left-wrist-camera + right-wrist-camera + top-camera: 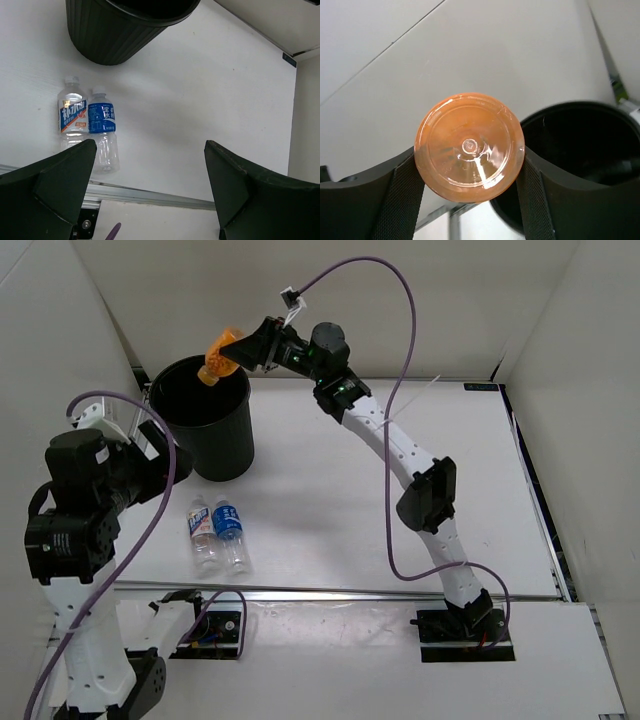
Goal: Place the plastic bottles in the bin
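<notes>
My right gripper (238, 352) is shut on the orange-amber bottle (221, 353) and holds it tilted over the far rim of the black bin (205, 420). In the right wrist view the bottle's round base (469, 146) fills the space between my fingers, with the bin's dark mouth (585, 150) to the right. Two clear bottles with blue and white labels (203, 533) (230, 532) lie side by side on the table in front of the bin; they also show in the left wrist view (73, 117) (103, 127). My left gripper (150, 190) is open and empty, high above the table's left side. The blue-capped bottle is out of view.
A metal rail (330, 593) runs along the table's near edge. White walls enclose the table on the left, back and right. A purple cable (400, 300) loops above the right arm.
</notes>
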